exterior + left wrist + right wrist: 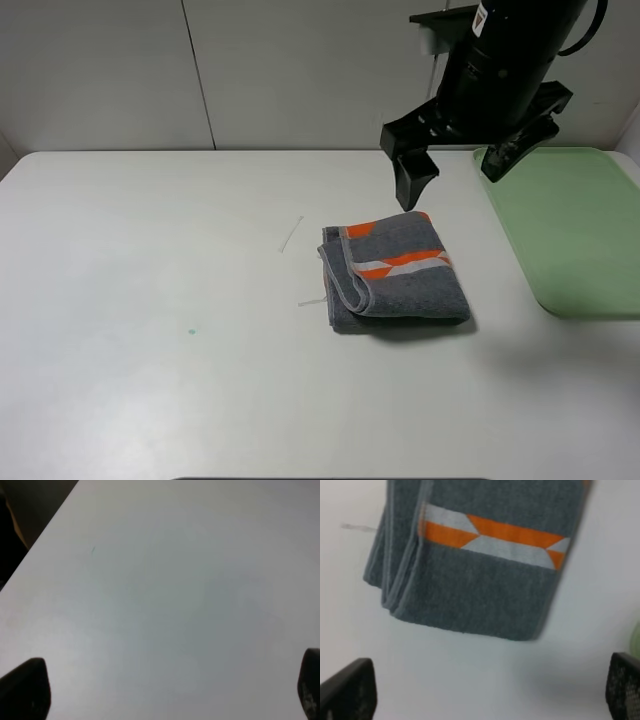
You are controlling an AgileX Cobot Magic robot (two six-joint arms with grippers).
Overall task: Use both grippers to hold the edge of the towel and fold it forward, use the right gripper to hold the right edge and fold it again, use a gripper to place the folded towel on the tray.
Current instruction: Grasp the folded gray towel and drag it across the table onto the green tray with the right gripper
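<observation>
**A:** The right gripper (452, 185), a black two-pronged claw on a bulky black arm, hangs with prongs spread wide and nothing between them. And the other?

**B:** The left gripper (167, 687) is its twin, equally wide and empty, over bare tabletop. The high camera misses it.

**A:** The cloth?

**B:** The dark grey terry towel (400, 275) lies folded small, orange-and-white band up, just below the right gripper. It is near the flat pale green plastic tray (580, 230) but not touching it.

**A:** The risk?

**B:** Likely the stacked hems on its left side. A pinch catching only the upper layers could let the bundle fall open in the lift, or drape across the tray's rim.

**A:** Surroundings?

**B:** A smooth white table (150, 300), one stray pale thread (290, 235) beside the towel, and a plain panelled grey wall (250, 70) behind.
</observation>
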